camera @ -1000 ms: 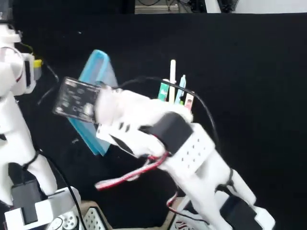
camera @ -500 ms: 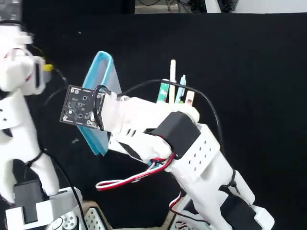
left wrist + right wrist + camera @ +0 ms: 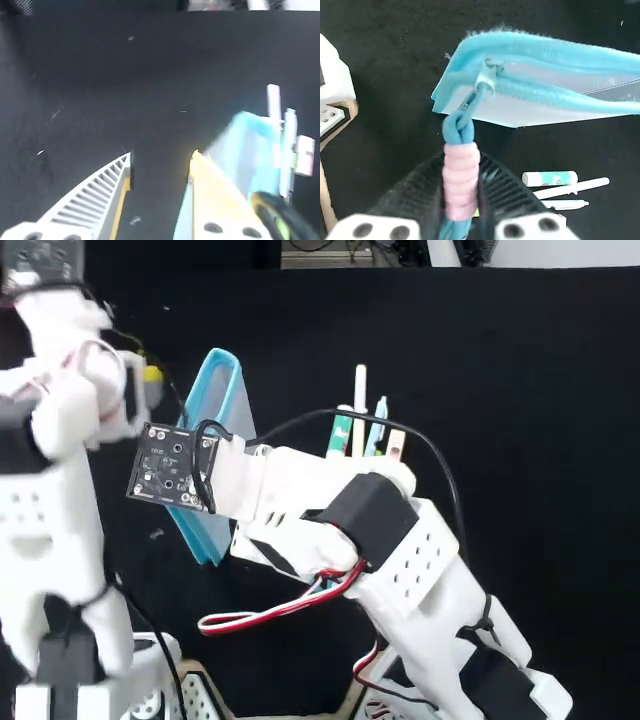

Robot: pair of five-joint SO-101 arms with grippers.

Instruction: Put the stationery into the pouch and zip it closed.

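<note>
Firmly, right claw (image 3: 462,165) pinches zip pull (image 3: 458,131) of pouch (image 3: 535,55); left claw (image 3: 161,155) gapes empty

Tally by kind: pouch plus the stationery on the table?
light-blue mesh zip pouch: 1
pens (white slim pen, pale-blue slim pen): 2
green-and-white tube: 1
small white-and-pink block: 1
green piece beside the pens: 1
Total: 6

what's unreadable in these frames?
- High view: the right arm hides the pens' lower ends and much of the pouch.
- Left wrist view: the pouch is blurred; its opening is unclear.
- Right wrist view: the pouch's far end is cut off by the edge, so the zip's extent is unknown.
</note>
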